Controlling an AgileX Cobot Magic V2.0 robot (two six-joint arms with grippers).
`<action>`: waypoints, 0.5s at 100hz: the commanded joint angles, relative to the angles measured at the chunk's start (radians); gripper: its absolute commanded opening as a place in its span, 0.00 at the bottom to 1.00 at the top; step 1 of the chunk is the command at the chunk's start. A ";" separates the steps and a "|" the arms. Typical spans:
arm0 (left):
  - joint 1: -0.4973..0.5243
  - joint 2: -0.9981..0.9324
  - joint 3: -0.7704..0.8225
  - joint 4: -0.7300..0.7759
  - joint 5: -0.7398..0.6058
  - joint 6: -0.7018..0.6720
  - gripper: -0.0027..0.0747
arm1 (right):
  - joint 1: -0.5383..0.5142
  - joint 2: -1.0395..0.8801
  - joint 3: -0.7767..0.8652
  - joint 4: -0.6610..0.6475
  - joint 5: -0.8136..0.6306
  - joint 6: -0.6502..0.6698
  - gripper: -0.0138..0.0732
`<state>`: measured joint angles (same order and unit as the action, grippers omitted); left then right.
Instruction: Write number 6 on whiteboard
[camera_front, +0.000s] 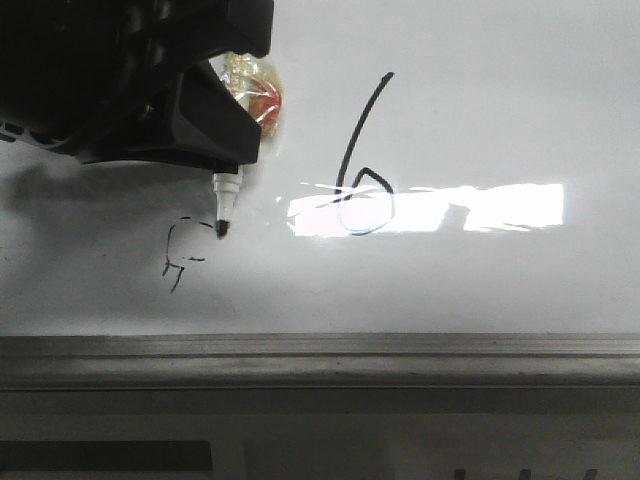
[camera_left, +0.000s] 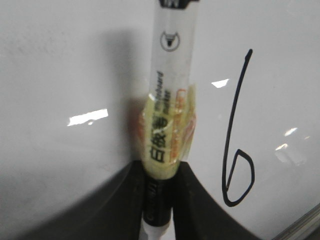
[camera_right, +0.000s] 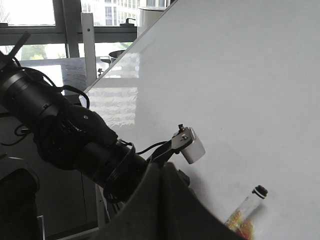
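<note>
**Front view status: figure drawn, marker at a second mark**

Front view shows the number 6 (camera_front: 362, 165) complete on the whiteboard (camera_front: 480, 90), its loop closed across the glare band. To its left, the marker (camera_front: 224, 205) tip touches the board at a thin, broken scribble (camera_front: 180, 255). The left gripper (camera_left: 159, 200) is clenched on the marker barrel. The right gripper is out of sight. Judgement: the figure is legible; only lifting the marker clear appears to remain.

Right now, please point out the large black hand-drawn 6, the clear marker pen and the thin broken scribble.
large black 6 (camera_front: 366, 205), front view, loop.
clear marker pen (camera_left: 172, 75), left wrist view, barrel.
thin broken scribble (camera_front: 175, 262), front view, lower strokes.
</note>
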<state>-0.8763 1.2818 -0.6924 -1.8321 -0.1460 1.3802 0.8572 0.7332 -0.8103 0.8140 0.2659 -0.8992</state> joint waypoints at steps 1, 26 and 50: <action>0.018 0.034 0.002 -0.035 -0.181 -0.001 0.01 | -0.008 0.000 -0.027 0.014 -0.049 -0.011 0.09; 0.018 0.034 0.002 -0.035 -0.212 -0.003 0.36 | -0.008 0.000 -0.027 0.014 -0.049 -0.011 0.09; 0.018 0.034 0.002 -0.035 -0.214 -0.003 0.57 | -0.008 0.000 -0.027 0.014 -0.049 -0.011 0.09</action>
<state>-0.8843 1.2841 -0.6965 -1.8296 -0.1276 1.3802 0.8572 0.7332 -0.8103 0.8140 0.2659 -0.8992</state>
